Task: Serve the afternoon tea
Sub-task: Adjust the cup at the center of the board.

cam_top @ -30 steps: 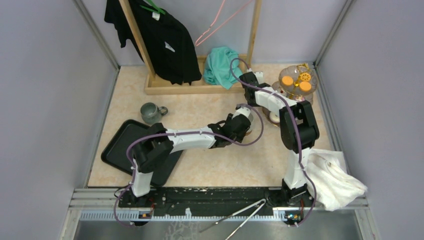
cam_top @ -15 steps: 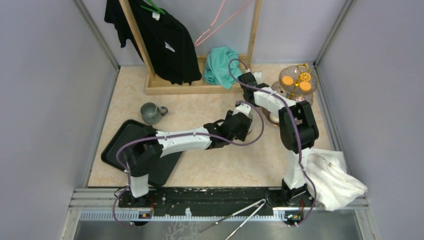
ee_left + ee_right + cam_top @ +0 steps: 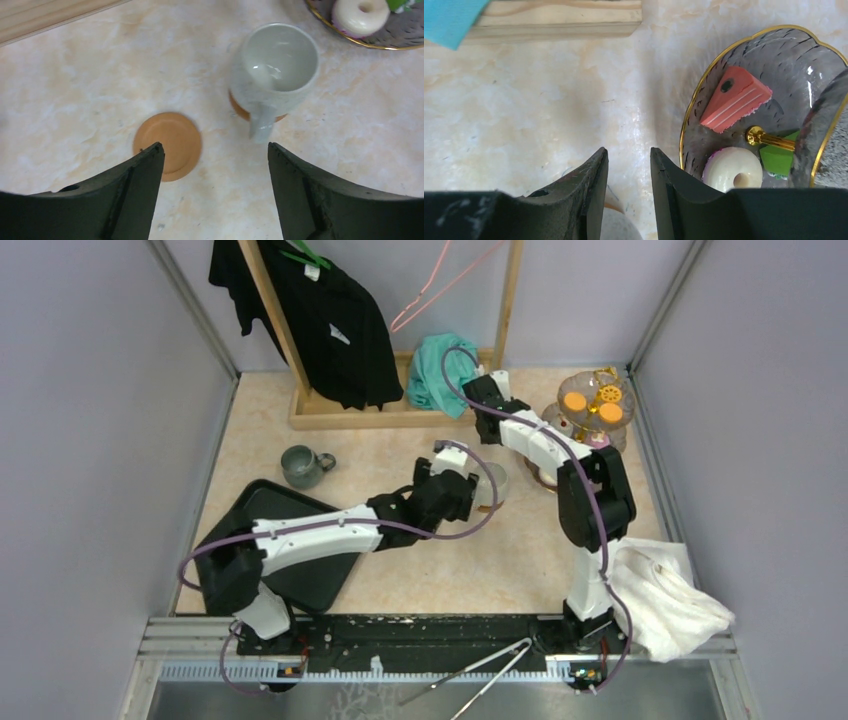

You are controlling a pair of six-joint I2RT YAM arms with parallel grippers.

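A pale grey mug stands on an orange coaster with its handle towards my left gripper, which is open, empty and a short way back from it. A second, bare orange coaster lies by my left finger. The glass and gold stand is at the far right, with orange discs on its top tier. Its bottom tier holds a red cake slice, a white doughnut and a green piece. My right gripper is narrowly open, empty, just left of that tier. A darker grey mug stands at the left.
A black tray lies at the near left under my left arm. A wooden rack base with a black garment and a teal cloth runs along the back. A white cloth lies near right. Metal tongs lie on the front rail.
My left gripper has drawn back to the left, away from the pale mug, which now shows uncovered on its coaster. My right wrist has shifted a little left and farther back.
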